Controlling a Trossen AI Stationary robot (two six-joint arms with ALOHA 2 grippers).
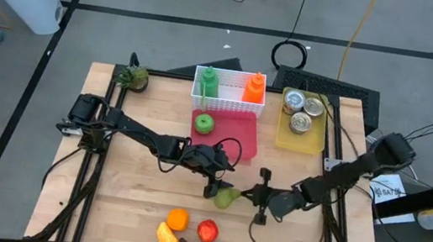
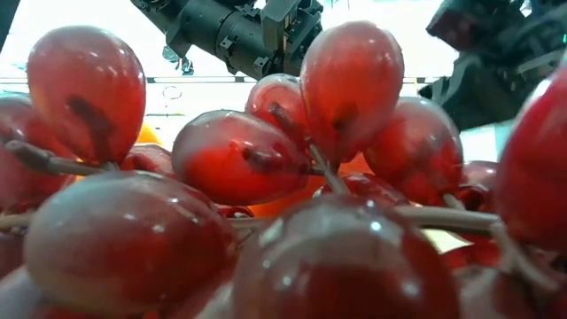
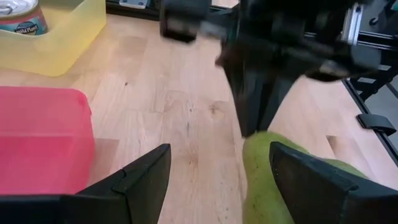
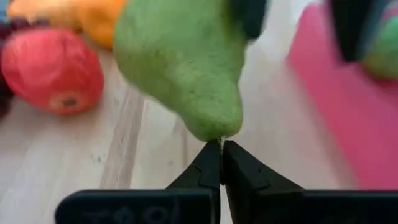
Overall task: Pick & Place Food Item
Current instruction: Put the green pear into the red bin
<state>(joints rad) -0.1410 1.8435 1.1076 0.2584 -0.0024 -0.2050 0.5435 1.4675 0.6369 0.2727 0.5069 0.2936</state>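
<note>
A green pear (image 1: 227, 197) is held up over the table's middle, between the two grippers. My right gripper (image 1: 255, 196) comes at it from the table's right and is shut at the pear's narrow end (image 4: 217, 134). My left gripper (image 1: 211, 188) stands just left of the pear and is open. In the left wrist view the pear (image 3: 264, 177) shows at the inner side of one finger (image 3: 311, 180), and the gap (image 3: 217, 180) is otherwise bare wood. The right arm's dark gripper body rises behind the pear. My right gripper pinches the tip of the pear's narrow stem end (image 4: 219, 142) between the free ends of its two shut fingers, slanting down, from the table's right. The pear's broad end points away from it. My left gripper: I cannot tell whether its finger touches the pear.
A pink tray (image 1: 240, 133) with a green apple (image 1: 203, 123) sits behind the grippers. Further back are a white basket with bottles (image 1: 229, 89) and a yellow tray of cans (image 1: 282, 134). An orange (image 1: 177, 218), a red fruit (image 1: 208, 231) and grapes (image 2: 266, 177) lie near the near edge.
</note>
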